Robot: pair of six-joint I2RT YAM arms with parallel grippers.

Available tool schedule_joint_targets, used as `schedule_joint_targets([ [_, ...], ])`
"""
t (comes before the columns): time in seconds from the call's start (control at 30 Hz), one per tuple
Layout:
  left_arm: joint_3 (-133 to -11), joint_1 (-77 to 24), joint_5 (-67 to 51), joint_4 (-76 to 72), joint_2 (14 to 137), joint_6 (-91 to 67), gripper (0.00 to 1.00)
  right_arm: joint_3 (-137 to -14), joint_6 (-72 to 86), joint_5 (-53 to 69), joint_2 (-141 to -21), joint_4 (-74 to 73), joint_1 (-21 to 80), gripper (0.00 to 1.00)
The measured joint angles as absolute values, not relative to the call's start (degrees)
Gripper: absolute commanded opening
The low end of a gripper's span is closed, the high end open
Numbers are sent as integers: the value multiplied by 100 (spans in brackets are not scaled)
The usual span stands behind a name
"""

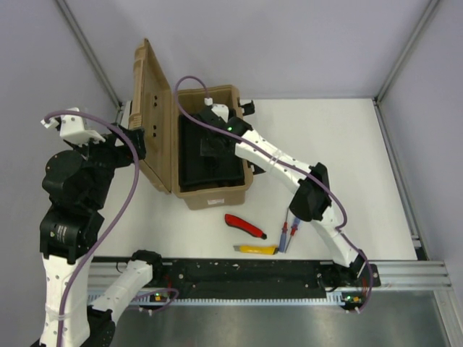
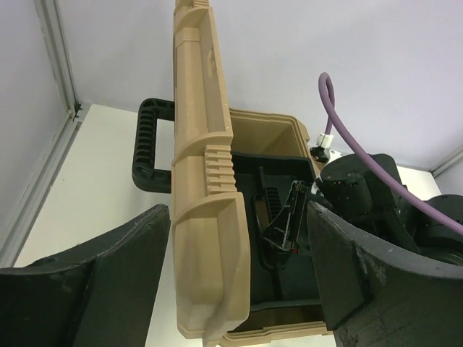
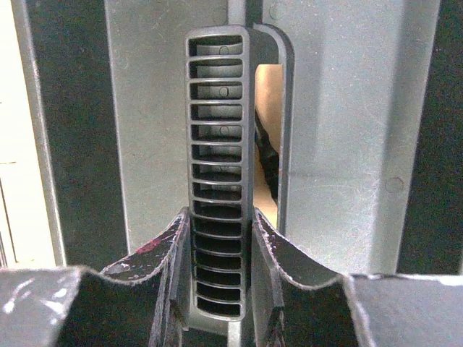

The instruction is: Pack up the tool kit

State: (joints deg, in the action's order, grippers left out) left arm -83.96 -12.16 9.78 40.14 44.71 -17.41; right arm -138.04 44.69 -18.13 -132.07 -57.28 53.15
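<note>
The tan toolbox (image 1: 215, 195) stands open, its lid (image 1: 153, 123) upright on the left. A black divided tray (image 1: 210, 170) sits inside it. My right gripper (image 1: 215, 139) reaches into the box and is shut on the tray's ribbed handle (image 3: 221, 144), with the fingers (image 3: 163, 249) pressed against both sides. My left gripper (image 2: 239, 282) is open, its jaws wide on either side of the lid's edge (image 2: 206, 181) without touching it. The red utility knife (image 1: 244, 225), yellow utility knife (image 1: 257, 249) and the red and blue screwdrivers (image 1: 288, 233) lie on the table in front of the box. The hammer is not in view.
The toolbox's black carry handle (image 2: 148, 144) sticks out behind the lid. The right arm (image 1: 289, 173) stretches across from the near right to the box. A black rail (image 1: 246, 271) runs along the table's near edge. Frame posts stand at the back corners.
</note>
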Motion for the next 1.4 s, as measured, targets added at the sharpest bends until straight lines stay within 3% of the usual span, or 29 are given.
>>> schedule_joint_targets([
  [1.4,-8340,-1216,1022,4014,4473,-1675,80,-13423,4471,-1778,-12978,-5610,5402,0],
])
